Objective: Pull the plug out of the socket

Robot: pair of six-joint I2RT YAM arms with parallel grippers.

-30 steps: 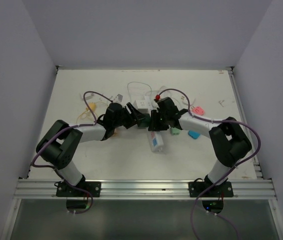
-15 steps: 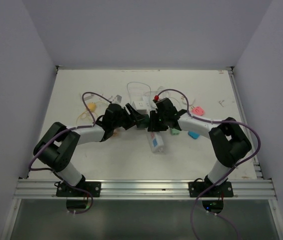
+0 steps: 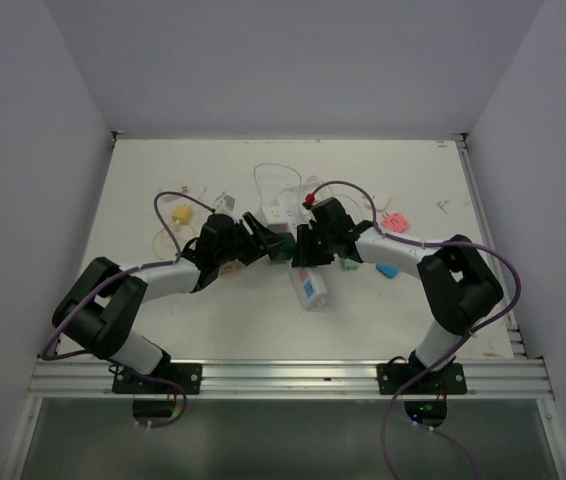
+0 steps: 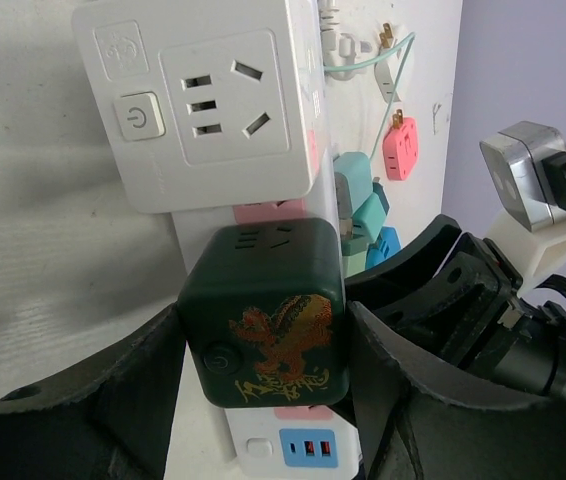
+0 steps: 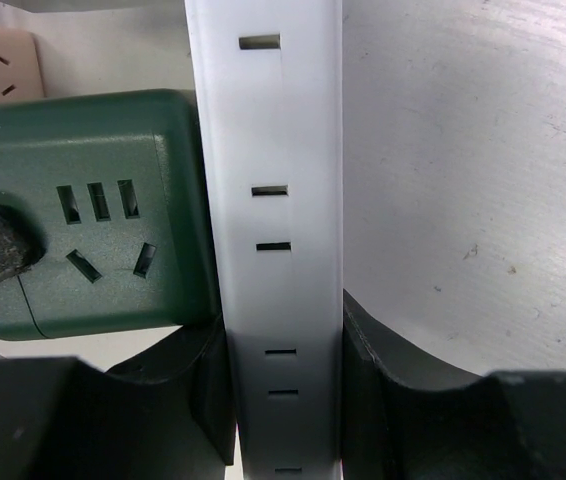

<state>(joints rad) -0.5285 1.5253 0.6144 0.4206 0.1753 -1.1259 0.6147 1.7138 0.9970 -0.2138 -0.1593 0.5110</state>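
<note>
Both arms reach fwd & bend inward, wrists nearly meeting mid-table (image 3: 163, 170). L gripper (image 3: 264, 241) sits raised, pointing right. Its fingers (image 4: 123, 390) hug both sides of the plug (image 4: 263, 320), a dark green cube w/ gold dragon print, gripping it. R gripper (image 3: 304, 250) points left, clamped across the socket (image 5: 273, 200), one finger on each face. Plug sits flush on the socket betw. the two grippers, right beside a white adapter (image 4: 203, 100). Socket's near end pokes out toward the bases.
</note>
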